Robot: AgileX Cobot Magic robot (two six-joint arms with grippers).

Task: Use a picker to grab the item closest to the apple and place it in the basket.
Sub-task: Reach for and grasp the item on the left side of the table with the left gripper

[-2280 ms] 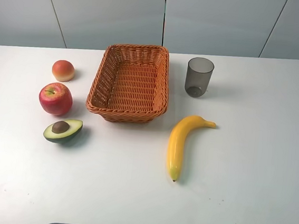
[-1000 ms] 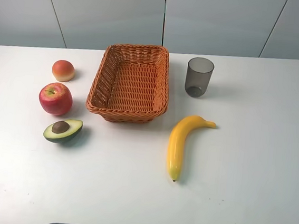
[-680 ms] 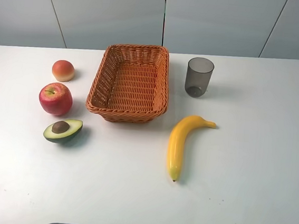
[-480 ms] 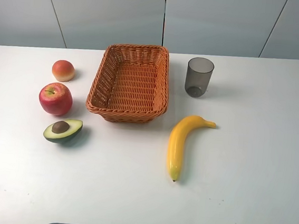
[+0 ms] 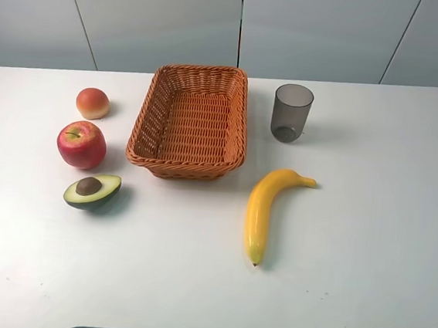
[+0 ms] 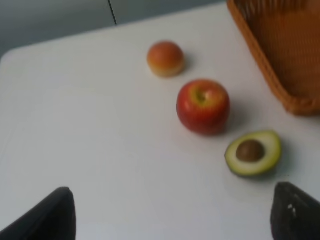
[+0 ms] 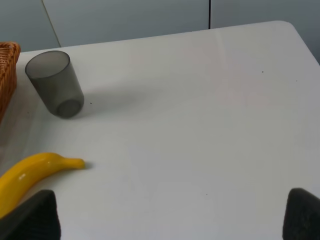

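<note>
A red apple (image 5: pixel 81 144) sits at the table's left. Just in front of it lies a halved avocado (image 5: pixel 91 191) with its pit up, and just behind it a small orange-pink round fruit (image 5: pixel 92 103). The wicker basket (image 5: pixel 184 168) stands empty at mid-back. The left wrist view shows the apple (image 6: pixel 203 106), the avocado (image 6: pixel 252 153), the round fruit (image 6: pixel 165 58) and the basket's corner (image 6: pixel 280 75). My left gripper (image 6: pixel 175 220) is open, well short of them. My right gripper (image 7: pixel 167 220) is open too, holding nothing. Neither gripper shows in the high view.
A yellow banana (image 5: pixel 265 209) lies right of the basket, and a dark translucent cup (image 5: pixel 291 113) stands behind it. The right wrist view shows the cup (image 7: pixel 55 84) and the banana's tip (image 7: pixel 35 172). The white table's (image 5: pixel 366 248) far right is bare.
</note>
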